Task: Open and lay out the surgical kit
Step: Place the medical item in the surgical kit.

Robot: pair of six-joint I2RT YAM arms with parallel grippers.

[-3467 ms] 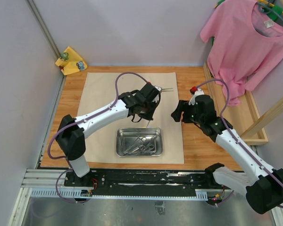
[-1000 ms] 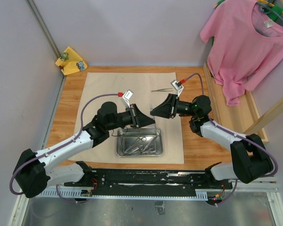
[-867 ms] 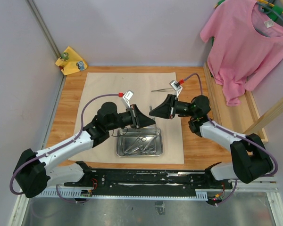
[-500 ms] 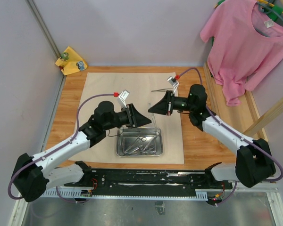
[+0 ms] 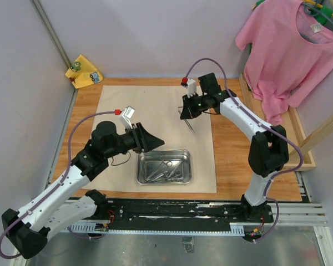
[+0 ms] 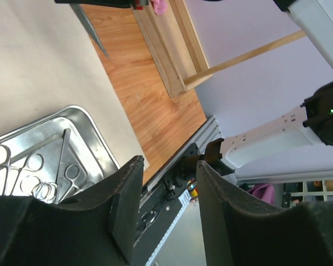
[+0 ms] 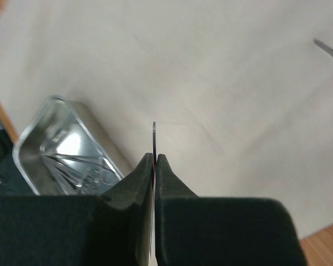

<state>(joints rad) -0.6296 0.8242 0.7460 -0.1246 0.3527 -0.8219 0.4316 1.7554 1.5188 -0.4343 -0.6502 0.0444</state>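
The beige cloth wrap (image 5: 127, 111) lies spread flat on the table. On its near part stands the steel tray (image 5: 137, 169) with ring-handled forceps (image 5: 166, 169) inside. My right gripper (image 5: 185, 113) hovers over the far right of the cloth. It is shut on slim tweezers (image 5: 190, 124) that point down toward the tray. In the right wrist view the jaws (image 7: 155, 158) pinch the thin tweezers (image 7: 154, 133). A second pair of tweezers (image 7: 328, 51) lies on the cloth. My left gripper (image 5: 158, 143) is open and empty, above the tray's far edge.
A pink T-shirt (image 5: 288, 50) hangs at the back right over a wooden rack (image 5: 277, 133). A small yellow cloth (image 5: 84, 71) sits in the back left corner. The black rail (image 5: 172, 210) of the arm bases runs along the near edge.
The two grippers met over the tray. The right gripper shut on the tweezers and carried them toward the far side. The left gripper opened and drew back to the left.
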